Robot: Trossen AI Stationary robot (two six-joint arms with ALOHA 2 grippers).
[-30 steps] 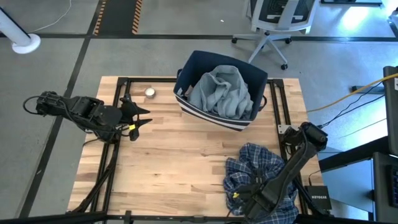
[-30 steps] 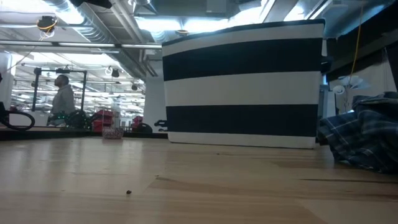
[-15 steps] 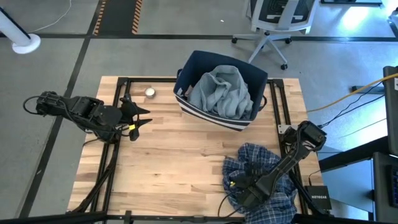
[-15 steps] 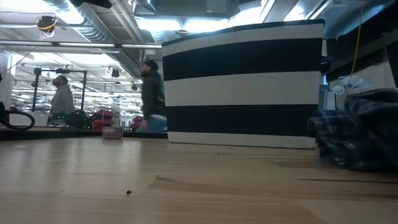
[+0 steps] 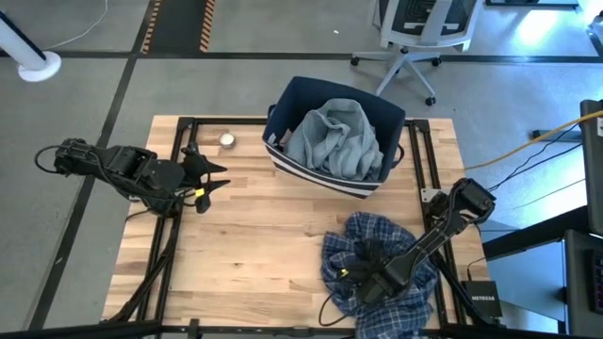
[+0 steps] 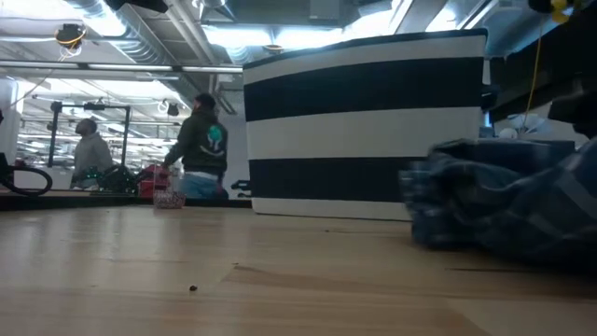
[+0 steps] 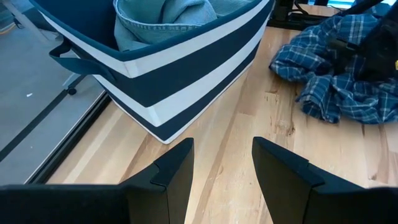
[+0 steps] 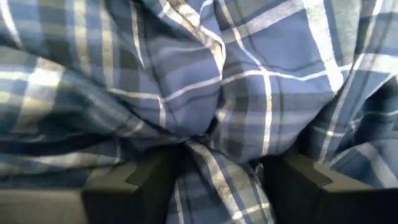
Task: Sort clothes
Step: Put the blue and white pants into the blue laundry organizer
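**High view: right arm gathers the plaid shirt near the bin**

High view, looking down on a wooden table (image 5: 254,245). The right gripper (image 5: 363,280) is buried in a crumpled blue-white plaid shirt (image 5: 353,240) at the near right – its fingers pinch a fold of cloth between them, likely so the shirt can be lifted or dragged. Just beyond stands a navy striped bin (image 5: 325,174), already holding light blue denim (image 5: 334,137), a probable destination. The left gripper (image 5: 209,174) waits at the table's left edge, fingers apart and empty – apparently keeping clear of the working side.
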